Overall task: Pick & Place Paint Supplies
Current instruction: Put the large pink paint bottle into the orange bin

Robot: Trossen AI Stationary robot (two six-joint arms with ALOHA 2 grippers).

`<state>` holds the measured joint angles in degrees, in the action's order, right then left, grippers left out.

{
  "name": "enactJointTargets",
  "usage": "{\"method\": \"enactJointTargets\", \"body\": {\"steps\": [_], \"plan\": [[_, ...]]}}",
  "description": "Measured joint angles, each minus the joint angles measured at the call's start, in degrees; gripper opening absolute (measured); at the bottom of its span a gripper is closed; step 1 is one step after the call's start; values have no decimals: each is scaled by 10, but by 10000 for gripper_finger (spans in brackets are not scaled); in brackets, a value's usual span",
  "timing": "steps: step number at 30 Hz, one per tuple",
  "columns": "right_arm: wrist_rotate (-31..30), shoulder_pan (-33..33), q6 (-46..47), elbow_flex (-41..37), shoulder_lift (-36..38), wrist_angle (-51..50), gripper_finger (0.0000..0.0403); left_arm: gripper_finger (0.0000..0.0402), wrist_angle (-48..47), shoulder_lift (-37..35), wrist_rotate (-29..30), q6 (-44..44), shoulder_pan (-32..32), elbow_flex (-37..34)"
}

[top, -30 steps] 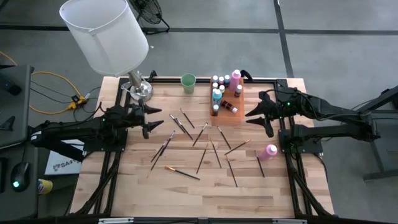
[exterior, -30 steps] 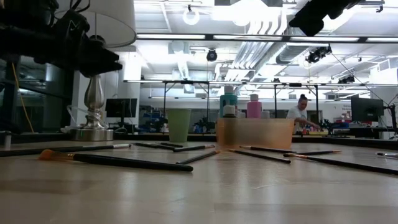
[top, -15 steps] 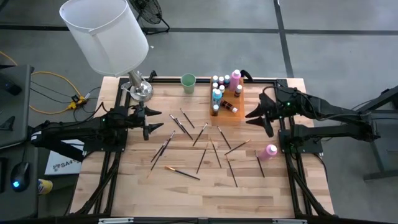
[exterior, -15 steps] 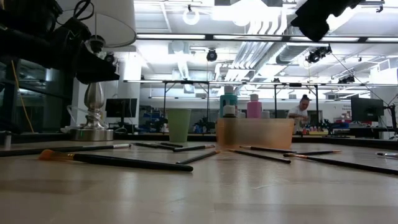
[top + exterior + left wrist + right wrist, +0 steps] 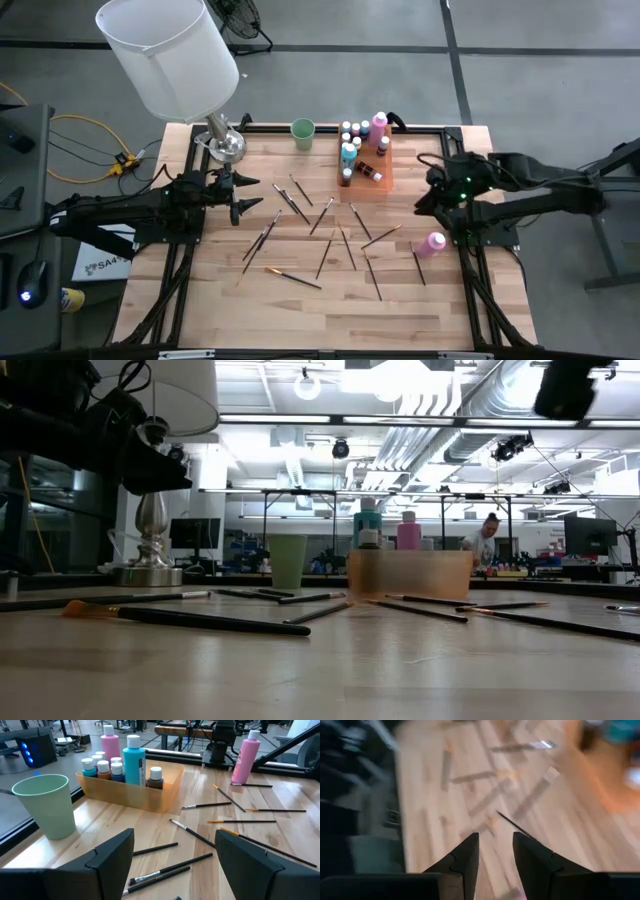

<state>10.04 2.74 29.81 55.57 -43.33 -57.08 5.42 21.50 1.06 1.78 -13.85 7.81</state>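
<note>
The left gripper (image 5: 243,196) was held with its fingers spread wide and empty above the table's (image 5: 300,310) left side, near the lamp base (image 5: 226,146). The right gripper (image 5: 430,196) was seen part-open, nothing between its fingers, at the right edge near a lone pink bottle (image 5: 435,241). Paintbrushes (image 5: 292,278) were scattered mid-table, and small paint bottles (image 5: 349,153) were stood in the orange tray (image 5: 376,188) beside a green cup (image 5: 302,132) at the far edge.

One orange tray (image 5: 385,184) with about ten paint bottles (image 5: 349,152), one loose pink bottle (image 5: 435,241), roughly a dozen paintbrushes (image 5: 293,278), one green cup (image 5: 303,133), one lamp (image 5: 172,58).
</note>
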Motion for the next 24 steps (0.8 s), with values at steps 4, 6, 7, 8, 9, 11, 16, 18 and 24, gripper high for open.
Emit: {"method": "enactJointTargets", "body": {"steps": [4,6,7,8,9,11,16,18,24], "plan": [[-81,-73,64,49,-13,-108,113,273,0,0,0,0,0,0],[-88,-112,114,61,-23,-148,117,273,0,0,0,0,0,0],[-89,-130,136,64,-28,-163,122,273,0,0,0,0,0,0],[-88,-147,149,65,-33,-174,128,273,0,0,0,0,0,0],[-85,-164,152,65,-39,-180,135,273,0,0,0,0,0,0],[-87,-196,138,65,-52,-188,156,273,0,0,0,0,0,0],[-90,-266,78,65,-73,-197,220,273,0,0,0,0,0,0],[-90,-286,56,65,-83,-197,244,273,0,0,0,0,0,0],[-96,-326,44,65,-110,-210,285,273,0,0,0,0,0,0]]}}
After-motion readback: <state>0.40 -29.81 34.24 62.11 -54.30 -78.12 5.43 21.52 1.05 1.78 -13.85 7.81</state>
